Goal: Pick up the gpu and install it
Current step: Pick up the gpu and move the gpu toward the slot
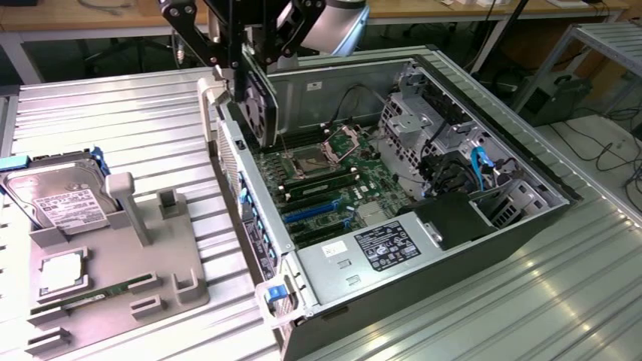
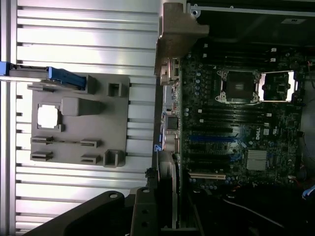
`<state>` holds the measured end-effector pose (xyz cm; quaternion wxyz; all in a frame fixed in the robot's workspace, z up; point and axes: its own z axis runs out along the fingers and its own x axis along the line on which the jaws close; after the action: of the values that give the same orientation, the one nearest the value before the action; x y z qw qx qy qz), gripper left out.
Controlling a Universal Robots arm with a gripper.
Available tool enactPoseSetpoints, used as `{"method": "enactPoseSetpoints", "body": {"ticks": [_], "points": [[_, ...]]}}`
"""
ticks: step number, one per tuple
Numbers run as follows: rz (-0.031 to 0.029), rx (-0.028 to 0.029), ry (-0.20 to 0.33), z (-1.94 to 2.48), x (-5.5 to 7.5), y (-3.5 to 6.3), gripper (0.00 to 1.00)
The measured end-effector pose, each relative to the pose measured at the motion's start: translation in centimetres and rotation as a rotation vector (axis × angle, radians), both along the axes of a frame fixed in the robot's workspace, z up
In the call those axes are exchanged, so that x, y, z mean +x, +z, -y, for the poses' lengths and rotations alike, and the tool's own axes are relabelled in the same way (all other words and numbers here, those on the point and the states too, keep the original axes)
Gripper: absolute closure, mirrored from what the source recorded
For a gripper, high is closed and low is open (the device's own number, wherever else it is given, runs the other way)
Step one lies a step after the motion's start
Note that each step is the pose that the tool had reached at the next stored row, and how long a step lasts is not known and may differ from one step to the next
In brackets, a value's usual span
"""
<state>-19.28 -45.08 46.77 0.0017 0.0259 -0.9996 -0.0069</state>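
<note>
The gpu, a thin dark card with a round fan on its face, hangs on edge in the upper middle of the exterior view. The black two-fingered gripper is pinched narrow on the gpu's upper edge. It sits just above the rear wall of the open grey metal computer case, which lies on its side on the ribbed silver counter.

The risks, as I read it: the card's lower edge is close to that rear wall, so a descent slightly off line could clip the sheet metal. It could also come down beside the blue expansion slots on the green motherboard rather than into one. A grip on one thin edge leaves room for the card to swing or twist. Black cables loop nearby too.

The exterior view gives the height, with card above case, and the grey plastic parts tray at the exterior view's left with a silver hard drive standing in it. The wrist view looks straight down past the card's fan edge. It lays the slots out in plan, the blue slot and a pale slot, along with the open processor socket. So this is the view that shows how the card lines up sideways with the slots, though it gives no sense of height.
</note>
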Motion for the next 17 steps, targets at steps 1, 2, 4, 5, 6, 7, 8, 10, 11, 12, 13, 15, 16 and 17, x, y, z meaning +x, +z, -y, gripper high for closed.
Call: {"method": "enactPoseSetpoints", "body": {"ticks": [1,2,4,5,6,7,8,10,11,12,13,15,16,17], "points": [[0.0000,0.0000,0.000,0.00,0.1,0.00,0.72],[0.0000,-0.0001,0.000,0.00,0.3,0.00,0.72],[-0.0001,-0.0001,0.000,0.00,0.5,0.00,0.72],[0.0000,0.0000,0.000,0.00,0.7,-0.01,0.72],[-0.0001,-0.0001,0.000,0.00,0.9,0.00,0.72],[-0.0001,-0.0001,0.000,0.00,1.1,0.00,0.72],[0.0000,-0.0001,0.000,0.00,1.2,-0.01,0.72],[0.0000,-0.0001,0.000,0.00,1.4,-0.01,0.72],[0.0000,0.0000,0.000,0.00,1.5,-0.01,0.72],[0.0000,-0.0001,0.000,0.00,1.6,-0.01,0.72],[-0.0001,-0.0001,0.000,0.00,1.7,-0.01,0.72],[0.0000,0.0000,0.000,0.00,1.9,-0.01,0.72],[0.0000,0.0000,0.000,0.00,2.0,-0.02,0.72],[0.0000,0.0000,0.000,0.00,2.1,-0.02,0.72]]}}
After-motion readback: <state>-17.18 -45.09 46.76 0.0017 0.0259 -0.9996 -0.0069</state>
